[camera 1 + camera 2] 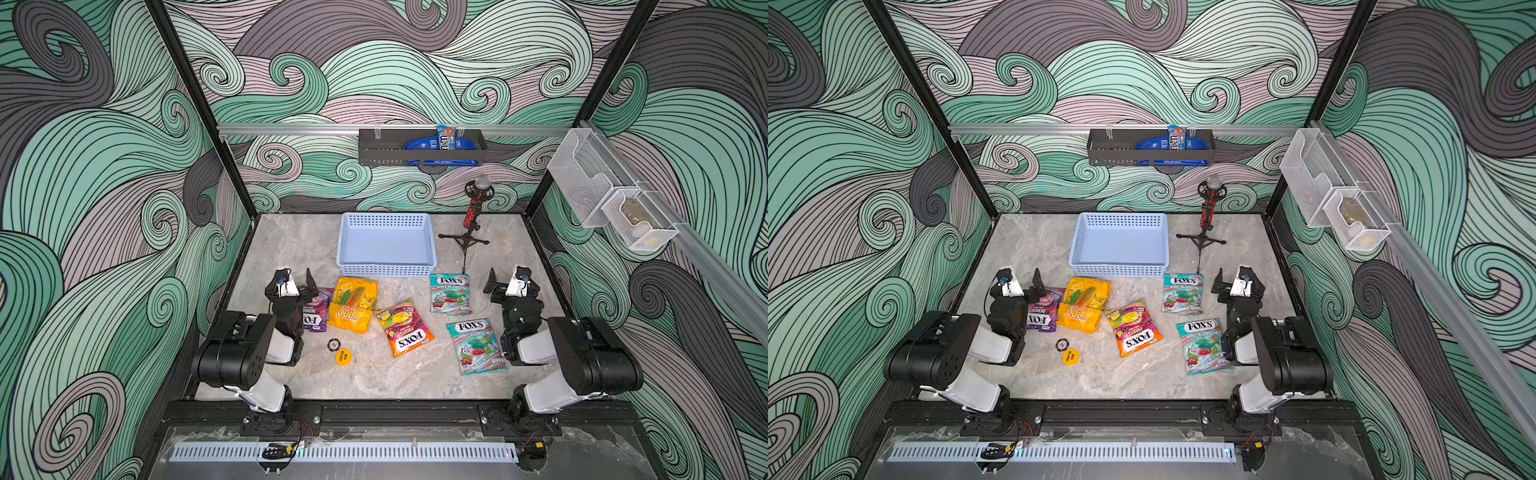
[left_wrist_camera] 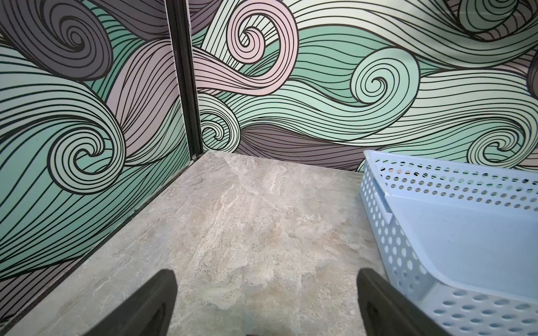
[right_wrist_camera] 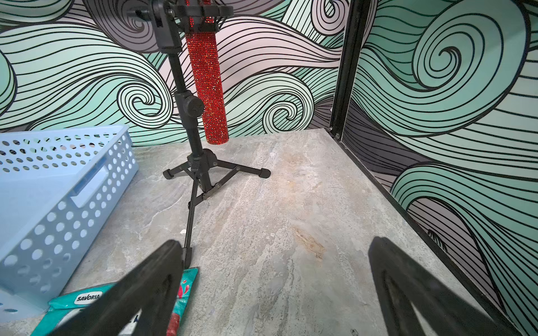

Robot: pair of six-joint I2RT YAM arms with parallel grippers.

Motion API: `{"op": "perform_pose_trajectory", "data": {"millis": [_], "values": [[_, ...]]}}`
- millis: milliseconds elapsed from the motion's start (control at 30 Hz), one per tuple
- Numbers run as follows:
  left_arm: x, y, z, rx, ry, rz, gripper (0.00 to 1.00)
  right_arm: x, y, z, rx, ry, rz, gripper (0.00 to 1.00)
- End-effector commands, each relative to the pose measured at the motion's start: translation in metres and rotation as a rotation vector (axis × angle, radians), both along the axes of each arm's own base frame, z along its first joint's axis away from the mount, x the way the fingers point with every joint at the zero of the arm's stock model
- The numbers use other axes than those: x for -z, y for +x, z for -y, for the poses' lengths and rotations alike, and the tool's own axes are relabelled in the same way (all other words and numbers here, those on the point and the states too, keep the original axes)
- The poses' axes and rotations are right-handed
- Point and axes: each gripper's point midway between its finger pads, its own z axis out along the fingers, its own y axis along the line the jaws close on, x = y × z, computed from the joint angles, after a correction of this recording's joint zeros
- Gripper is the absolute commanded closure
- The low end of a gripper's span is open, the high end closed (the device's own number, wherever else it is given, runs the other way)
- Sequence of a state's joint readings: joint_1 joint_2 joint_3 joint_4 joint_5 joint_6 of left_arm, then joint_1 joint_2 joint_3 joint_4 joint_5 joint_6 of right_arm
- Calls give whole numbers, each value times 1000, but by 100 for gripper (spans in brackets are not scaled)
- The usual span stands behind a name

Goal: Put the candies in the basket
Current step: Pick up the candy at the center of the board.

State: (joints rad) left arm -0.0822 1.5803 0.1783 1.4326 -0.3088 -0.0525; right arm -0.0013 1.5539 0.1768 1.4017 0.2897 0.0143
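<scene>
Your left tool point(image 2: 266, 275) and right tool point(image 3: 276, 244) are standing open, holding nothing; the basket point(image 1: 386, 270) is sitting ahead between them.

On the worktop point(image 1: 291, 249) I counted one yellow bag point(image 1: 353, 305), one orange bag point(image 1: 405, 328), one purple bag point(image 1: 319, 312), a teal bag point(image 1: 451, 293) and a second teal bag point(image 1: 476, 347): five of candy in all. I saw one basket point(image 1: 386, 271), one microphone point(image 1: 473, 210), one rack point(image 1: 382, 154), a yellow disc point(image 1: 343, 356) and a dark disc point(image 1: 333, 344), making two, and a large bin point(image 1: 582, 174) and a small bin point(image 1: 640, 226), also two.
</scene>
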Motion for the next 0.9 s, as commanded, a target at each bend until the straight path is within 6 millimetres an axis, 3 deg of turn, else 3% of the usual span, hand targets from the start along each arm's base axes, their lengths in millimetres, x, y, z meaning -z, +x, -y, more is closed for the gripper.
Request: {"op": "perform_pose_trajectory", "data": {"millis": [0, 567, 733, 867], "values": [[-4, 3, 1, 16, -6, 13, 1, -6, 3, 1, 5, 4, 18, 0], [-7, 1, 3, 28, 0, 28, 1, -6, 1, 2, 6, 2, 24, 0], [-38, -9, 3, 33, -23, 55, 1, -35, -37, 18, 122, 30, 149, 0], [-50, -1, 16, 91, -119, -80, 1, -53, -47, 15, 154, 72, 129, 0]]}}
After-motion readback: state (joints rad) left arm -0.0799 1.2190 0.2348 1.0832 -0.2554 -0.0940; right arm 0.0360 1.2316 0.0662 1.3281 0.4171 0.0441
